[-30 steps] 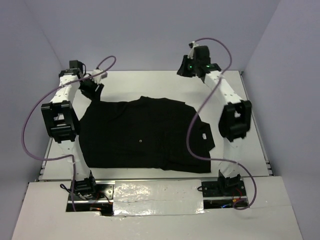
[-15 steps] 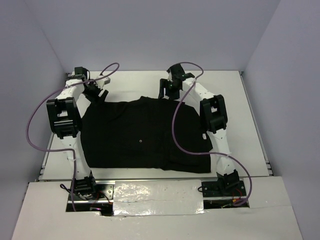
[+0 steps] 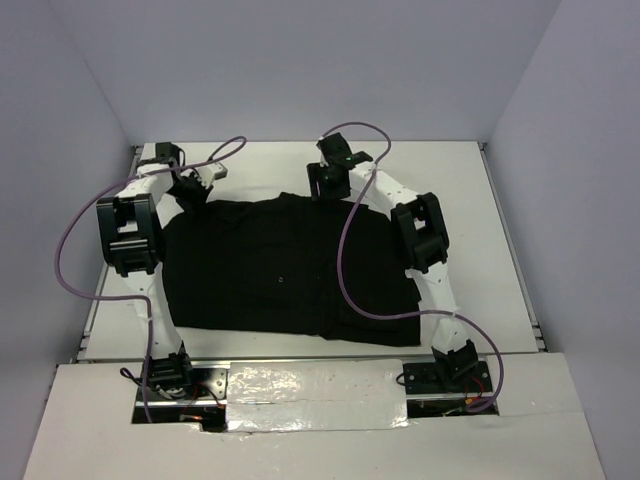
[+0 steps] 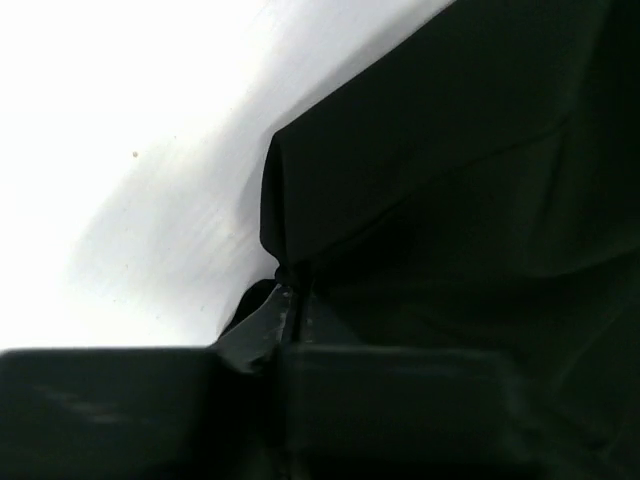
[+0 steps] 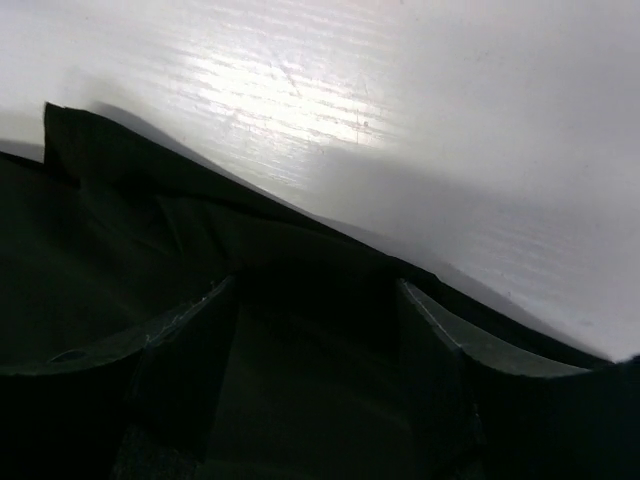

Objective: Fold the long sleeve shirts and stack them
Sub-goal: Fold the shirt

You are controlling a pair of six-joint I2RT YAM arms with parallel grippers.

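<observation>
At its far edge the soft, limp shirt [image 3: 290, 270] suits corner grips: left fingers [image 4: 260, 328] pinch fabric, right fingers [image 5: 440, 345] straddle it wide.

top view: bright, even, diffuse light; sharp; only faint soft shadows on white table [image 3: 500, 250]
glare: patchy reflections on shiny strip [image 3: 310, 385] at near edge
black shirt [image 3: 280, 270]: crushed to flat black, folds barely readable
left wrist: table blown out top-left, soft grey shadow along fabric edge; left gripper [image 4: 286, 320] a dark blurred block
right wrist: streaky glare top centre, grey falloff to the right; right gripper [image 5: 315, 295] dim, out of focus
</observation>
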